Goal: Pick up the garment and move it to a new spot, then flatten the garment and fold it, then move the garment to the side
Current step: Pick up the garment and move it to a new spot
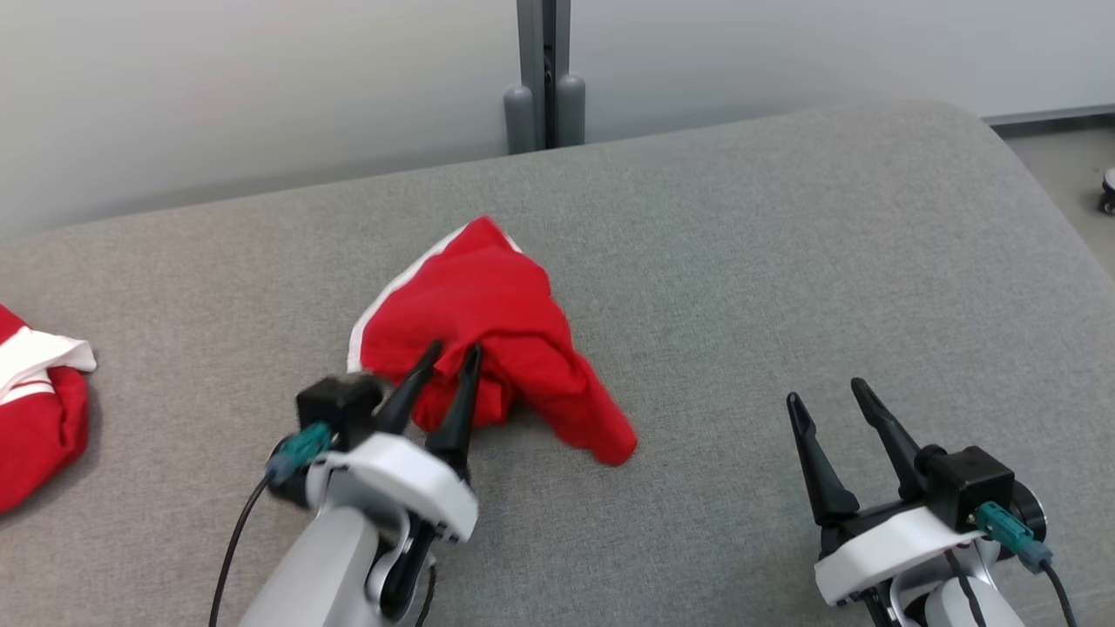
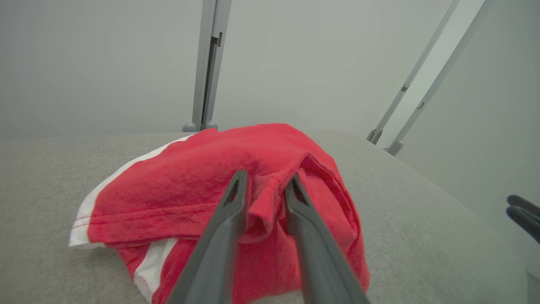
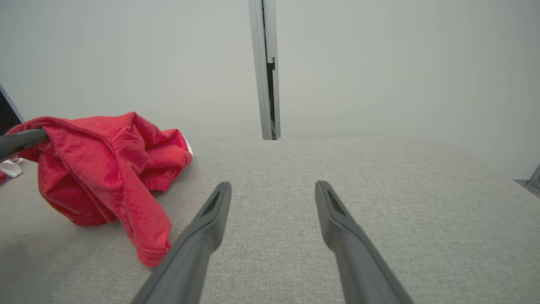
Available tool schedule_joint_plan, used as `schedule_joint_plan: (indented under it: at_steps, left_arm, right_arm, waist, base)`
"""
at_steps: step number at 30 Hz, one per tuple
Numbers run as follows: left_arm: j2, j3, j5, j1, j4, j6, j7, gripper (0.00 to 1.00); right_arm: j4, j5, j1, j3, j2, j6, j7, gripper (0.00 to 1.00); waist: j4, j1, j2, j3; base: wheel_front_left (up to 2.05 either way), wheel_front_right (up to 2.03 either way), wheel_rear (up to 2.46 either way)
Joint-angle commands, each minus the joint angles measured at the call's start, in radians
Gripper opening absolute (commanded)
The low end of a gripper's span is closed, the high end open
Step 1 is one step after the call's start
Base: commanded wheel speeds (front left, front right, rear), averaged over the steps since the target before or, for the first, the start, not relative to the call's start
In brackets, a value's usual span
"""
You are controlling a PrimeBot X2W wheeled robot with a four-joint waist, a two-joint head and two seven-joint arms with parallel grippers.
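Straddling a red garment [image 1: 501, 305] fold, left gripper [image 1: 454, 348], right gripper [image 1: 826, 392] spread

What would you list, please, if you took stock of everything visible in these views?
garment: one, red with a white stripe, crumpled in a heap mid-surface
second garment: one, red and white, at the surface's left edge, partly out of frame
padded surface: one, grey, under both garments
post: one, grey, upright against the wall behind the surface
wall: one, pale grey, at the back
wheel: one, dark and pale, on the floor far right
left pincer: one, dark fingers either side of a garment fold; grip unclear
right pincer: one, dark fingers, open, over bare surface, apart from the garment
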Motion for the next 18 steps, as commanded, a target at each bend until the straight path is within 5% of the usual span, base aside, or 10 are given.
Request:
schedule_joint_plan:
  at_steps: [1,18]
  left_arm:
    - [0.008,0.029,0.022,0.033,-0.009,0.01,-0.002,1.0]
    - [0.043,0.387,0.308,0.381,-0.251,0.078,-0.001,1.0]
  right_arm:
    - [0.002,0.003,0.016,-0.001,-0.003,0.0,0.0,1.0]
    - [-0.001,-0.02,0.071,-0.031,-0.008,0.0,0.0,1.0]
  waist:
    - [0.008,0.0,0.0,-0.019]
    - [0.053,0.0,0.0,-0.097]
  base:
    - [0.0,0.0,0.0]
    - [0.0,0.0,0.0]
